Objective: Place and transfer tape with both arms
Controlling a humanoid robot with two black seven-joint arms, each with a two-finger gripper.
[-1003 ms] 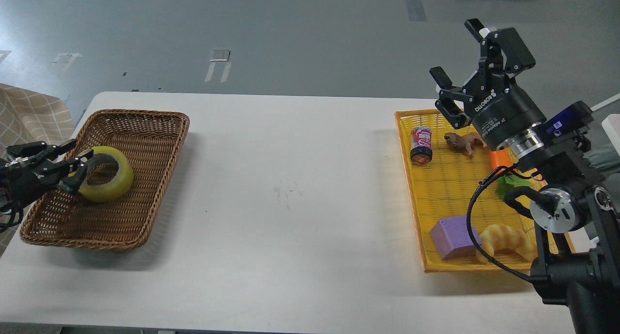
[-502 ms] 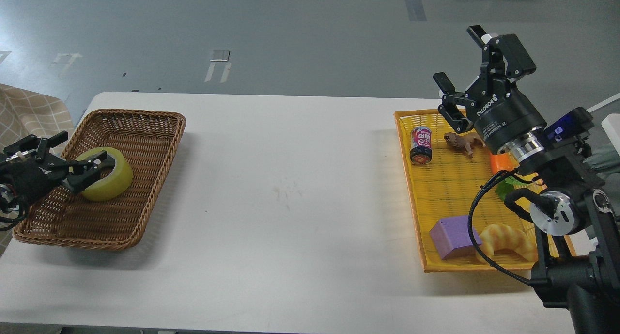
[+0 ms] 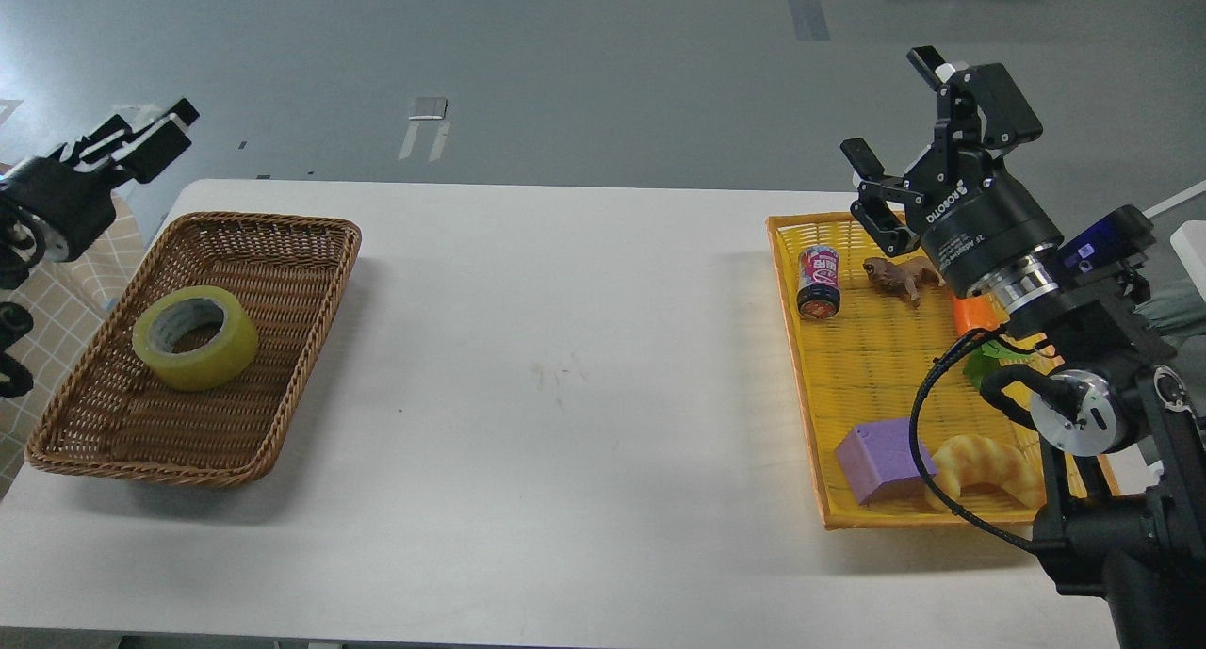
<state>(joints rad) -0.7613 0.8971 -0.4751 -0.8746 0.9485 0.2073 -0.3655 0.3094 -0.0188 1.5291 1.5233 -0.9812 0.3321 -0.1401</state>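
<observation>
The tape [image 3: 195,336] lies flat in the brown wicker basket [image 3: 283,366] at frame left (nothing touching it); the right gripper [image 3: 897,112] spreads wide at upper right.

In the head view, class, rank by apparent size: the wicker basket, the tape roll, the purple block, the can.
1. wicker basket
2. tape roll
3. purple block, close to the tape in size; nearness makes this unsure
4. can

One head view looks forward and down over the table [image 3: 565,348], seemingly moderately near.
</observation>
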